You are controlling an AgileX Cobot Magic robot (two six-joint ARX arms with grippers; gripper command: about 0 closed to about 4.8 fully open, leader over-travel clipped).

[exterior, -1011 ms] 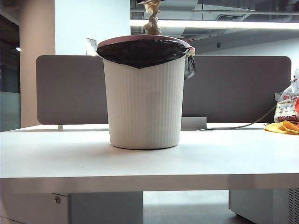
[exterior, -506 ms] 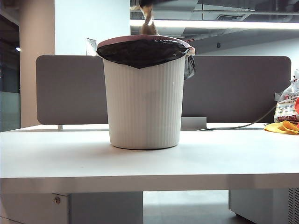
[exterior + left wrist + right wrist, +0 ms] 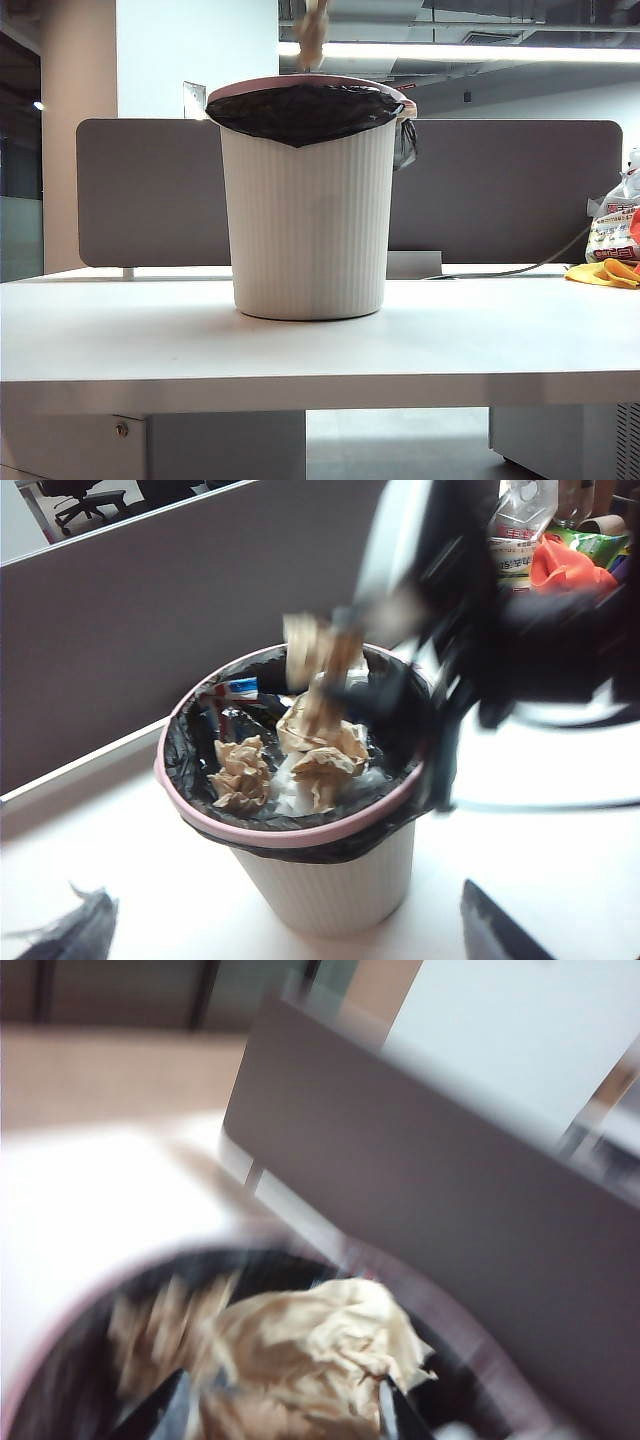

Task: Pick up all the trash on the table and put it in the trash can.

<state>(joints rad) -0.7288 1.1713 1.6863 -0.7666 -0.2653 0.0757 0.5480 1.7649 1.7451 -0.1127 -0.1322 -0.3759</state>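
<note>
Glowing overhead: ceiling light strip [image 3: 460, 50], washing the bench [image 3: 320, 345] bright and near glare. Smearing with motion blur: paper wad [image 3: 310, 1360] between the right tool [image 3: 285, 1405] tips, everything around it. Blurring too: dark arm [image 3: 500, 630] above the trash can [image 3: 290, 830].

Crumpled paper trash [image 3: 240, 775], ribbed plastic trash can [image 3: 310, 220]

The exterior camera sits low, near tabletop height, facing the trash can [image 3: 309, 200] side-on against the partition panel [image 3: 510, 190]. The left wrist camera looks down from beside and above into the same can [image 3: 300, 832], the left gripper [image 3: 290, 930] wide apart below, the right gripper [image 3: 350, 645] over the opening. The right wrist camera peers closely past its fingers [image 3: 160, 1412] at paper [image 3: 310, 1350] over the rim.
</note>
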